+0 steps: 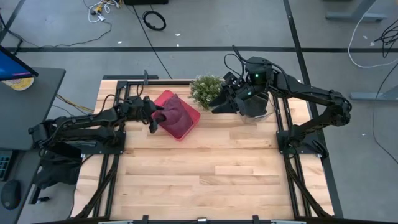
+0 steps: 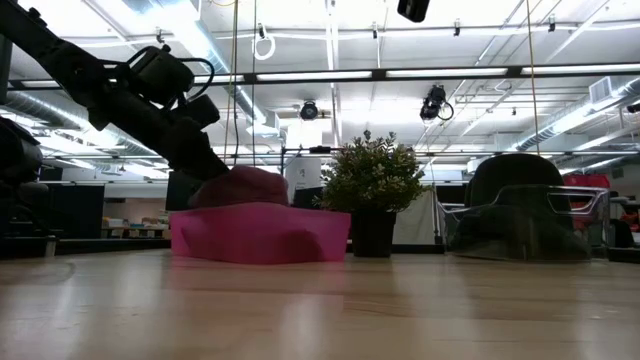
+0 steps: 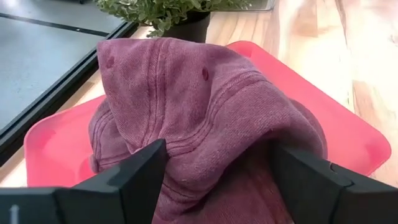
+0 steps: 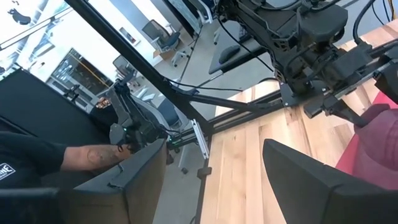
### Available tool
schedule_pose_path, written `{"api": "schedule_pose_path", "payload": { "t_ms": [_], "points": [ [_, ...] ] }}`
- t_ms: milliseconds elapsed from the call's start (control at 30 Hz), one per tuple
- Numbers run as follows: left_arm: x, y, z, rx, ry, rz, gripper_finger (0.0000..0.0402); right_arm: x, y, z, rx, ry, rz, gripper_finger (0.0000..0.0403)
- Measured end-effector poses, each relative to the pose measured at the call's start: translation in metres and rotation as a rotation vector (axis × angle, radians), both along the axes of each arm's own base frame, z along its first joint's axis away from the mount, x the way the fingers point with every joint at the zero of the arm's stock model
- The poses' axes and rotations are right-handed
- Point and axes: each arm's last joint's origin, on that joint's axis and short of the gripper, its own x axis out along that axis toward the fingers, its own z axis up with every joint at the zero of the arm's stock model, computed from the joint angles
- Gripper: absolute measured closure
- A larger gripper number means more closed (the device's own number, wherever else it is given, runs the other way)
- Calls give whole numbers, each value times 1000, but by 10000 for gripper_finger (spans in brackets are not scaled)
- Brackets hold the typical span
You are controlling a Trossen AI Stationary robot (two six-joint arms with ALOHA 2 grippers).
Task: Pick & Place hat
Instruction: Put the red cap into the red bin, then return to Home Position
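Observation:
A maroon hat (image 1: 177, 115) lies crumpled in a red tray (image 1: 193, 118) at the table's far middle. It also shows in the low view (image 2: 245, 185) and the left wrist view (image 3: 199, 112). My left gripper (image 1: 155, 116) is open at the hat's left side, with its fingers (image 3: 134, 180) on either side of the hat's near part. My right gripper (image 1: 217, 106) is open and empty beside a potted plant (image 1: 207, 90), to the right of the tray. Its wrist view shows the gap between its fingers (image 4: 214, 180) empty. My left gripper slants down, coming from the table's left, with the hat's near part (image 3: 211, 180) filling the gap between its two spread fingers. I cannot tell whether the fingers touch the cloth. The hat rests in the tray.
The potted plant (image 2: 372, 185) stands just right of the tray (image 2: 260, 232). A clear plastic container (image 2: 520, 225) sits at the far right, under my right arm. The near half of the wooden table (image 1: 205, 180) is bare. A person's forearm (image 4: 81, 155) shows beyond the table's near side.

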Motion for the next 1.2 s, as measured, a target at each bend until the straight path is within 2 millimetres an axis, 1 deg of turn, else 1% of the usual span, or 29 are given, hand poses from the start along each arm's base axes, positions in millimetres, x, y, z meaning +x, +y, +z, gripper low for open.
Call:
{"api": "schedule_pose_path", "payload": {
  "t_ms": [200, 300, 500, 633, 733, 833, 933, 1033, 1133, 1167, 1200],
  "points": [
    [-3, -1, 5, 17, -29, 1, 115, -1, 0, -2, 6, 23, 0, 134],
    [-6, -3, 13, 40, -74, 0, 115, -1, 0, -2, 7, 27, 0, 134],
    [-20, -12, 21, 25, -100, -23, 115, -1, 0, -2, 11, 29, -1, 134],
    [-29, -18, 32, -53, -201, -40, 115, -1, 0, -2, 13, 30, -1, 134],
    [-33, -24, 43, -116, -324, -78, 123, -1, 0, -2, 13, 30, -2, 134],
    [-36, -32, 53, -149, -423, -146, 154, -1, 0, -2, 11, 30, -10, 134],
    [-37, -39, 58, -159, -468, -160, 203, 0, -1, -3, 7, 31, -27, 134],
    [-35, -48, 59, -228, -483, -180, 268, 0, -1, -3, 4, 32, -35, 134],
    [-32, -58, 63, -271, -525, -262, 357, 0, -1, -3, 5, 32, -35, 134],
    [-31, -62, 67, -269, -556, -296, 379, 0, -1, -3, 5, 32, -35, 134],
    [-30, -66, 71, -259, -599, -317, 387, 0, -1, -3, 5, 32, -35, 134]
  ]
}}
